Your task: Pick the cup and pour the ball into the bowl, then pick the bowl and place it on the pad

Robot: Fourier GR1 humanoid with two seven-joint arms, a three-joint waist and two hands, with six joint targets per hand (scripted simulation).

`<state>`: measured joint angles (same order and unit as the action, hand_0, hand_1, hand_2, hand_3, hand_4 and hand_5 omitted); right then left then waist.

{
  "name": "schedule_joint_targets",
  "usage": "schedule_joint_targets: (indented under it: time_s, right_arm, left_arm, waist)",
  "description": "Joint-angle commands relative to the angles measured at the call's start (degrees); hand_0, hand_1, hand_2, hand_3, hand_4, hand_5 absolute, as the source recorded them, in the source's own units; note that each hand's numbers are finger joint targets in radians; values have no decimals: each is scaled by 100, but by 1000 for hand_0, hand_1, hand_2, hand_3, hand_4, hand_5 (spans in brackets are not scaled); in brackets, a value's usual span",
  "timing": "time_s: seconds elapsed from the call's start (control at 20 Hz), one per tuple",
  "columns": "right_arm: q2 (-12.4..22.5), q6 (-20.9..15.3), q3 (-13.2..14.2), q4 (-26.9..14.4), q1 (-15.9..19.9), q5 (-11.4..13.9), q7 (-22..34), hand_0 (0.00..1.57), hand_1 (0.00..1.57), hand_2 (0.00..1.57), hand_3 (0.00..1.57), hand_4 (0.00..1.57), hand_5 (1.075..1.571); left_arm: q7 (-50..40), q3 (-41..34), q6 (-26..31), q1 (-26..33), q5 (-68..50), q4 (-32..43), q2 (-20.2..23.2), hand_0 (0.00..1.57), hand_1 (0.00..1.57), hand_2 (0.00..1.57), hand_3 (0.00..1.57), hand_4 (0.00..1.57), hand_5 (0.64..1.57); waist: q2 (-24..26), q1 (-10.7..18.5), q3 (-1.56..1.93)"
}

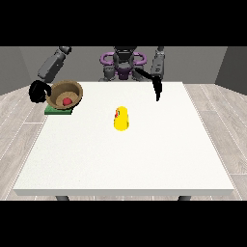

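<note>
A brown bowl (66, 93) sits tilted over a green pad (59, 110) at the table's left edge, with a red ball (66, 101) inside it. The hand at the view's left (38, 91) is right beside the bowl's left rim with curled fingers, seemingly round the rim. A yellow cup (121, 118) stands upright near the table's middle, away from both hands. The hand at the view's right (157, 88) hangs above the table's back part with its fingers pointing straight down, holding nothing.
The white table (125, 159) spreads wide towards the camera. The robot's body (122, 65) stands behind the far edge. The pad lies close to the table's left edge.
</note>
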<state>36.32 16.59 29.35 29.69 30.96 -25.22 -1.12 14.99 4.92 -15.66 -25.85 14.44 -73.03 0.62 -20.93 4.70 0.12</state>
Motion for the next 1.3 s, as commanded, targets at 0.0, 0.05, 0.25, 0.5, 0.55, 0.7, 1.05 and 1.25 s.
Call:
schedule_joint_targets:
  time_s: [0.0,0.05,0.25,0.5,0.55,0.7,1.05,1.25]
  right_arm:
    - [417,613,216,-467,187,-117,-429,1571,1571,1571,0,840,1570]
    - [139,399,243,-509,228,-80,-878,1571,1571,1571,0,851,1571]
    - [737,806,385,-851,548,-213,-562,1571,1571,1571,0,842,1570]
    - [929,630,462,-966,1083,-307,-396,1571,1571,1571,0,512,1564]
    - [939,782,450,-1049,882,-276,-512,1571,1571,1571,0,452,1569]
    - [1102,703,328,-1069,842,-158,-299,1571,1571,1571,478,385,1570]
    - [854,807,-106,-1021,714,234,-490,1571,1571,1571,966,410,1552]
    - [774,812,-251,-1071,550,349,-428,1571,1571,1571,1111,399,1542]
  left_arm:
    - [-17,-5,-69,-128,80,-589,90,0,0,0,0,0,703]
    - [-128,297,-415,32,220,-866,-58,0,0,0,0,0,703]
    - [-195,342,-225,398,334,-1446,42,0,0,0,0,0,699]
    - [-226,244,-248,217,362,-1687,83,0,0,0,0,0,692]
    - [-340,301,-204,566,353,-1965,125,0,0,0,0,0,686]
    - [-273,348,51,866,216,-1918,213,0,0,0,0,0,685]
    - [-989,397,-114,769,396,-2238,56,0,0,0,0,0,688]
    - [-879,472,53,1004,345,-2120,76,0,0,0,0,0,692]
  waist:
    - [-686,-25,5]
    - [-818,-2,11]
    - [-960,-62,6]
    - [-1297,-159,0]
    - [-1123,-180,1]
    - [-875,-52,-6]
    - [-502,-299,-6]
    - [-217,-224,-7]
